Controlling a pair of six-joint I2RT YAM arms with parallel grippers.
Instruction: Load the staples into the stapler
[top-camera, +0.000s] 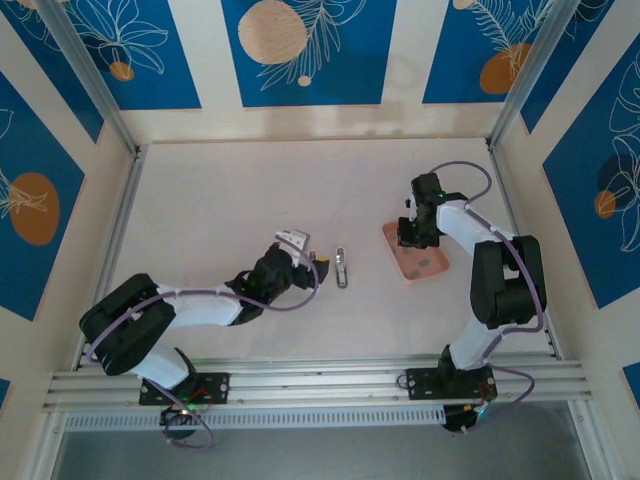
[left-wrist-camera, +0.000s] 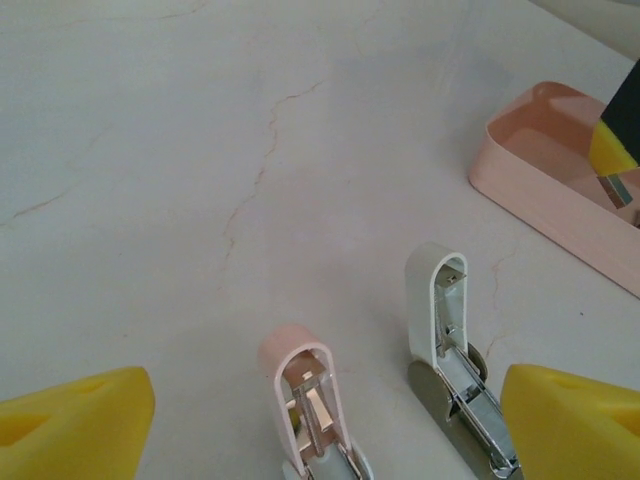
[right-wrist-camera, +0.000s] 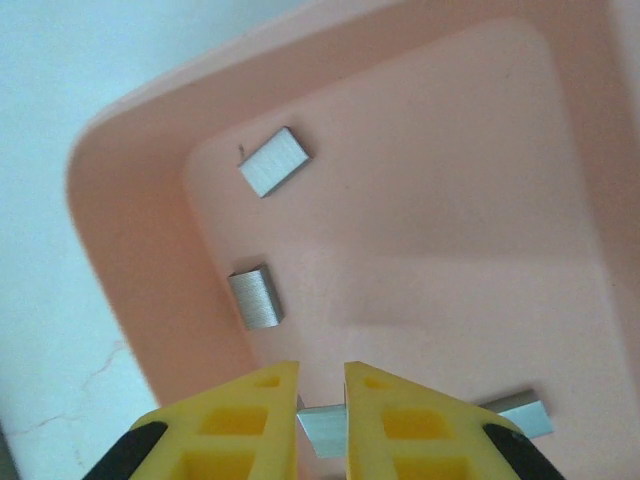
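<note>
My right tool (right-wrist-camera: 322, 388) clamps one of the staples (right-wrist-camera: 324, 436) inside the tray (right-wrist-camera: 130, 230). My left tool (left-wrist-camera: 320, 420) gapes wide, empty, the opened stapler (left-wrist-camera: 445, 330) between its fingers (left-wrist-camera: 75, 425).

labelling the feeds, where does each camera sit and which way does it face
Top external: above and behind the bases, looking down at the table; both arms show.
Left wrist: low, facing the opened stapler; open left gripper at the bottom corners.
Right wrist: looking down into the pink tray; right gripper shut on a staple strip.
Shared: both wrist views catch the tray.
</note>
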